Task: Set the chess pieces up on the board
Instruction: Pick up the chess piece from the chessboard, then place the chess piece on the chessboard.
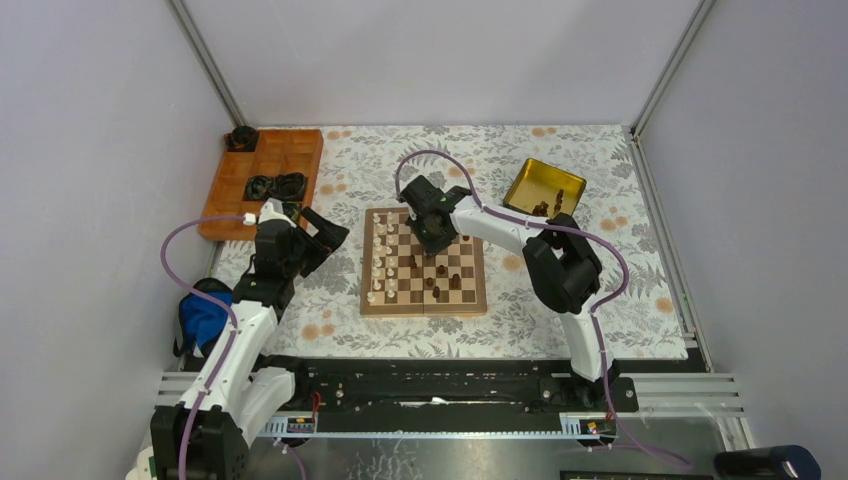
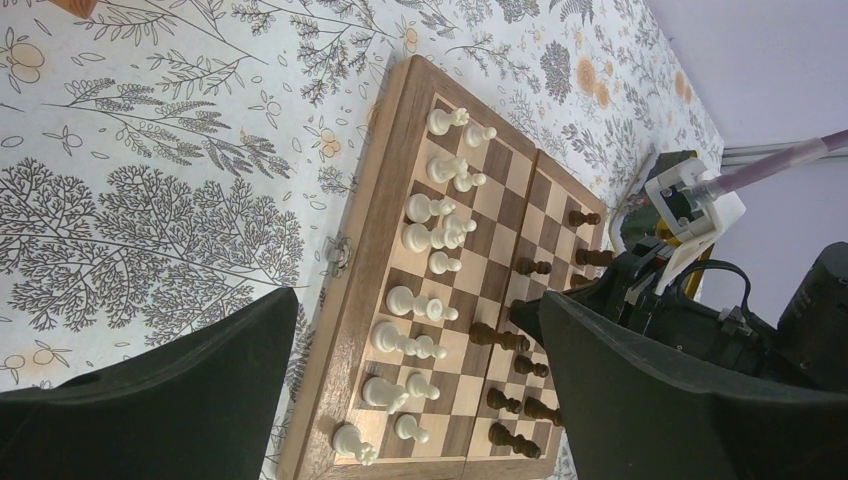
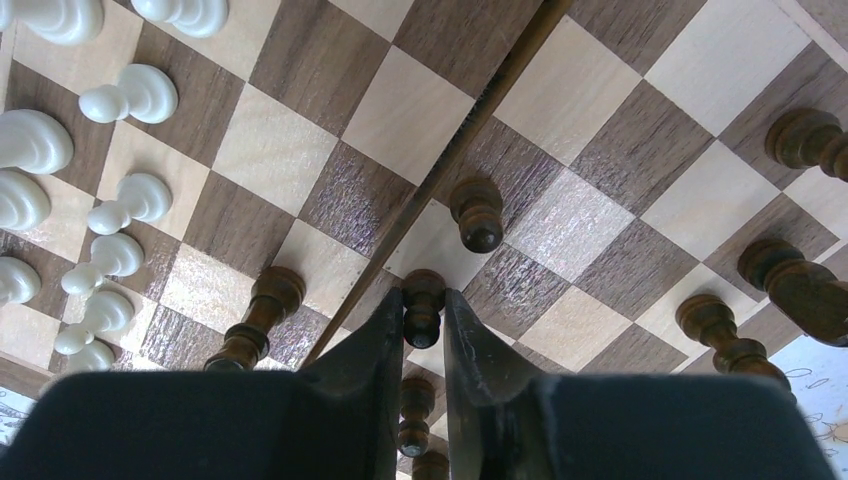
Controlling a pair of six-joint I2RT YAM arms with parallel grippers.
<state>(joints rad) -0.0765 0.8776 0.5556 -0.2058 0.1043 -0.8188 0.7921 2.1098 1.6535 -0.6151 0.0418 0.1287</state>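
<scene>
My right gripper [image 3: 422, 312] pinches a dark pawn [image 3: 424, 288] by the head, likely light and slick, mid-board [image 3: 400, 110]; left gripper [image 2: 418, 305] hangs open.

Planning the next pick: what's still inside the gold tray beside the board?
A few dark chess pieces stand bunched at the near corner of the gold tray; the rest of its floor looks bare. Nothing seems to cover it, but their number and types are too small to tell.

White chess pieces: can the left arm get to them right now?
Probably yes. The open left gripper hovers beside the white pieces, nothing between; the right gripper pinches a dark piece farther over.
</scene>
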